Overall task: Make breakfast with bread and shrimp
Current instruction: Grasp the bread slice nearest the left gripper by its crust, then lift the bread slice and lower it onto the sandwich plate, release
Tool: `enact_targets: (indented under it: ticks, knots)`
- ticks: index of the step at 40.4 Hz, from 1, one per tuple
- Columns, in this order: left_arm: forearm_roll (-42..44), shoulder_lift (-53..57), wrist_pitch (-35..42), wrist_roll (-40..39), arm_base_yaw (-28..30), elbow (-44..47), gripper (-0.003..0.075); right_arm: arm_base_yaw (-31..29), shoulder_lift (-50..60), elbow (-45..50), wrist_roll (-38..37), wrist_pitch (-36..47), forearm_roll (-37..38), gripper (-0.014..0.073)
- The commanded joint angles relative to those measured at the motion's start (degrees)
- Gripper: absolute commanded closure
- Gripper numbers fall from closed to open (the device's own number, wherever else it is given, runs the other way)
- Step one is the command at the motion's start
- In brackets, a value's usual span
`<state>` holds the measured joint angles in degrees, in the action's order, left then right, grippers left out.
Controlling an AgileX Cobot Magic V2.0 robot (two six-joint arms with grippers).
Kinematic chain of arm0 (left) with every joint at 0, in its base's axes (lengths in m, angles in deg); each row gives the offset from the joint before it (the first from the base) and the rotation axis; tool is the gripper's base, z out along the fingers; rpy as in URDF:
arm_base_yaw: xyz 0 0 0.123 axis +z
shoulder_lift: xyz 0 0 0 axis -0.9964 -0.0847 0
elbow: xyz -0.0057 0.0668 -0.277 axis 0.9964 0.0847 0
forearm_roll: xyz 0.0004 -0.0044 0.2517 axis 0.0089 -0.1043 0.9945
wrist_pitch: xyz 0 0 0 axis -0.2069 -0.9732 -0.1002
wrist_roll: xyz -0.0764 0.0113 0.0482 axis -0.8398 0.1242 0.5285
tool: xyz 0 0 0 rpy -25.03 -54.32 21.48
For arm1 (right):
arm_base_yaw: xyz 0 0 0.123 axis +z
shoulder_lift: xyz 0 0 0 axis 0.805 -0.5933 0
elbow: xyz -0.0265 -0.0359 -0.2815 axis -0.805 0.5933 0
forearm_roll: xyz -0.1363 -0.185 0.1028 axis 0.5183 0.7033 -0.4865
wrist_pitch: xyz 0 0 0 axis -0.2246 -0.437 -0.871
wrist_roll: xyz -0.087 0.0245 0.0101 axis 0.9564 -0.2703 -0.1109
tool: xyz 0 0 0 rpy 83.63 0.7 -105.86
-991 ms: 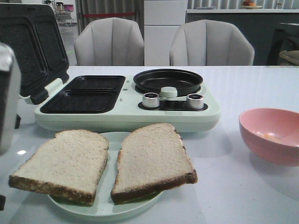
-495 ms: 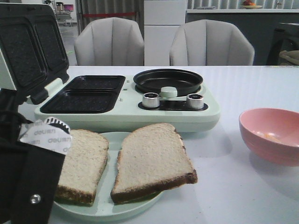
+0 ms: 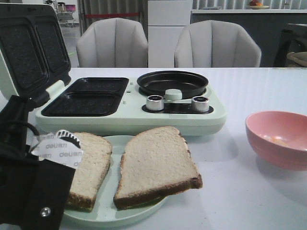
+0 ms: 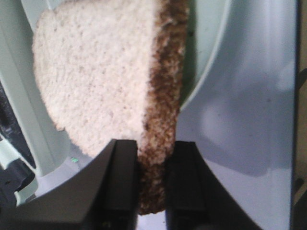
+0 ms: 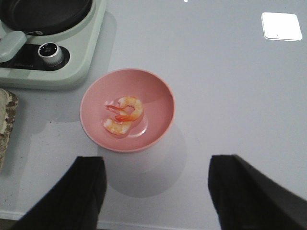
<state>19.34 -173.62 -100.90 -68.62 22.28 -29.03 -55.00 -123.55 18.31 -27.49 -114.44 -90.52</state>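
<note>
Two bread slices lie on a pale green plate [image 3: 120,215]: the left slice [image 3: 93,158] and the right slice [image 3: 156,163]. My left arm [image 3: 33,191] covers the left slice's near-left part. In the left wrist view my left gripper [image 4: 152,148] has its jaws closed on both sides of that slice's dark crust [image 4: 165,96]; the slice [image 4: 96,81] still rests on the plate. The shrimp [image 5: 123,115] lies in a pink bowl [image 5: 158,110], also seen at the right of the front view [image 3: 278,139]. My right gripper [image 5: 156,191] is open and empty, above the table beside the bowl.
A pale green breakfast maker [image 3: 129,120] stands behind the plate, with two black sandwich trays [image 3: 86,98], a round black pan [image 3: 172,84] and two knobs. Its lid [image 3: 29,48] stands open at the far left. Two grey chairs are behind the table.
My left arm came in from the left over the left slice, then shifted slightly right and lower. The bread, plate and bowl have not moved.
</note>
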Motion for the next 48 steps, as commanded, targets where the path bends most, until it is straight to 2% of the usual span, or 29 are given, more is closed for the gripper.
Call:
enact_targets:
  ticks: [1,8,17,23,28,33,40,45,48]
  knots:
    - [1.00,1.32,-6.03,-2.64,-0.43,-1.25,0.0615,0.05,-0.47,-2.04,0.47,4.06,-0.04,0.0035]
    - [2.56,2.00,-13.95,-8.50,-1.61,-1.25,0.0621,0.05,-0.47,-2.04,0.47,4.01,-0.04,0.0035]
    - [8.36,6.59,-25.98,-8.64,-6.76,-1.36,0.0620,0.05,-0.47,-2.04,0.47,4.01,-0.04,0.0035]
    - [14.07,10.65,-27.00,-8.64,-7.41,-1.52,0.0620,0.05,-0.47,-2.04,0.47,4.01,-0.04,0.0035]
    - [14.07,12.20,-25.98,-8.64,-5.19,-4.30,0.0620,0.05,-0.47,-2.04,0.47,3.95,-0.04,0.0035]
    - [14.07,12.10,-21.01,-8.64,0.61,-9.01,0.0620,0.05,-0.47,-2.04,0.47,3.89,-0.04,0.0035]
    - [14.07,11.84,-6.65,-8.53,11.15,-17.64,0.0621,0.05,-0.47,-2.04,0.47,3.84,-0.04,0.0035]
    - [14.07,9.90,4.20,-5.07,18.89,-23.77,0.0621,0.05,-0.47,-2.04,0.47,3.84,-0.04,0.0035]
    - [14.07,7.46,8.22,-2.33,23.24,-27.68,0.0621,0.05,-0.47,-2.04,0.47,3.84,-0.04,0.0035]
